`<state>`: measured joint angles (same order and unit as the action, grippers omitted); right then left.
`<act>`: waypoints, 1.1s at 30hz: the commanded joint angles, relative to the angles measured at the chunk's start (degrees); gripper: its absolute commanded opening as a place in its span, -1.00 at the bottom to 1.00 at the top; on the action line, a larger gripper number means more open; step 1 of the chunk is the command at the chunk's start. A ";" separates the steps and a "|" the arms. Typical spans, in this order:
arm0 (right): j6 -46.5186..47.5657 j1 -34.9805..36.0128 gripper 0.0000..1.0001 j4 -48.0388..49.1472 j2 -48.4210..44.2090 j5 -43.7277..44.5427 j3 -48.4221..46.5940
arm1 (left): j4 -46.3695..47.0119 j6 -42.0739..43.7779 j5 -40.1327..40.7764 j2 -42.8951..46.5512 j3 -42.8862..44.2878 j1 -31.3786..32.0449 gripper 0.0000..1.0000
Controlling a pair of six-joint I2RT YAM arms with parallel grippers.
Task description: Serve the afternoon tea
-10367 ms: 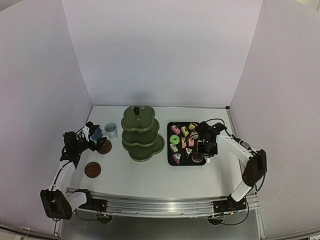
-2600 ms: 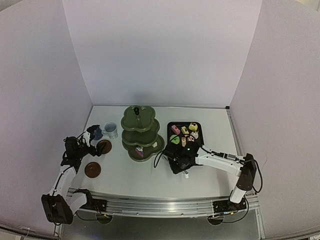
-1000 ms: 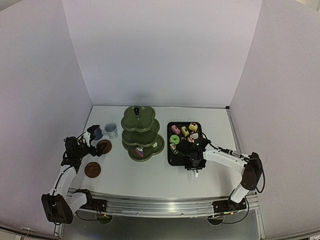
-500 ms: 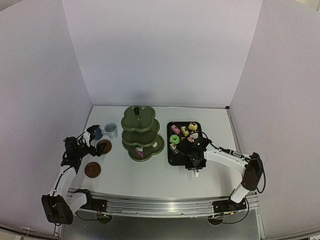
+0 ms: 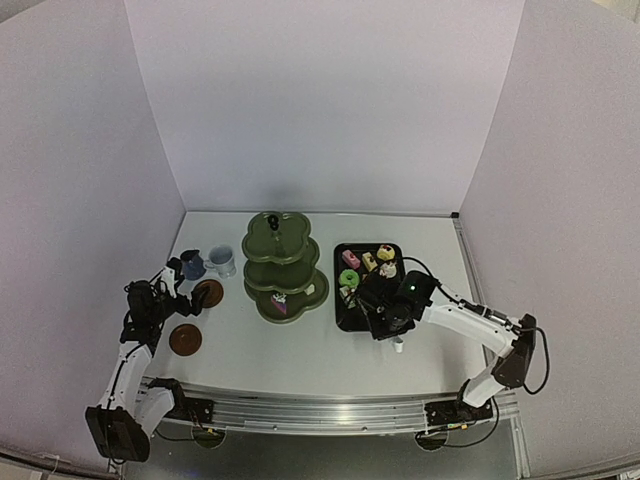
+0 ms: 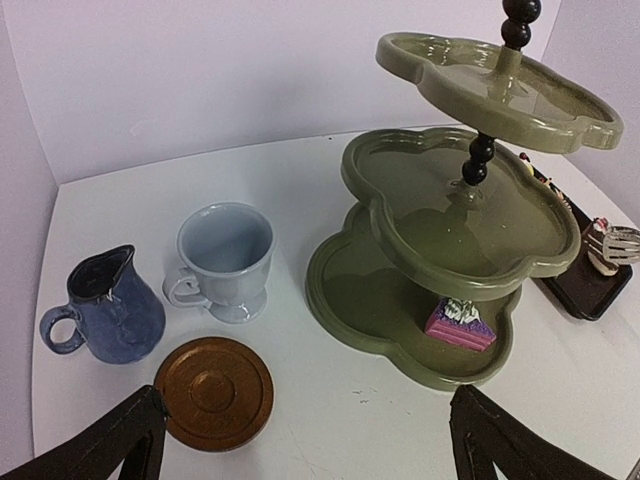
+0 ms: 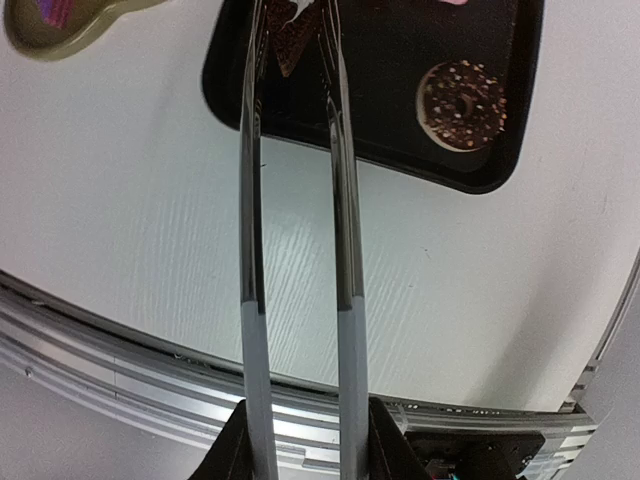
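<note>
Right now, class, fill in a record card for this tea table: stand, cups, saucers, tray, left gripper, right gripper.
stand: olive-green three-tier stand, one pink cake on its bottom tier
cups: dark-blue jug and pale cup, side by side, upright
saucers: far saucer and near saucer, both bare
tray: black tray, holding a chocolate doughnut and small cakes
left gripper: open, empty
right gripper: shut on metal tongs, tips around a brown cake
</note>
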<state>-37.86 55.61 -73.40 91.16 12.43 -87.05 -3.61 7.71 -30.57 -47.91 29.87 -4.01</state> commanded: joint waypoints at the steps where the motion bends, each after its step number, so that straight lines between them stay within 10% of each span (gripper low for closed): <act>1: 4.39 6.61 -1.00 0.30 -0.89 -3.50 -3.67 | -1.70 -1.90 2.26 2.63 -1.27 0.27 0.97; 14: 13.14 16.28 -1.00 18.78 22.07 -3.60 -21.19 | 3.13 -3.53 7.22 9.15 -5.48 0.04 0.99; 33: 12.63 13.89 -1.00 21.12 49.51 9.39 -52.16 | 2.49 -4.93 7.57 8.70 -4.27 0.02 0.98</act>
<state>-24.98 70.82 -54.16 138.32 17.18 -133.88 -2.50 2.95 -23.29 -39.76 24.56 -4.01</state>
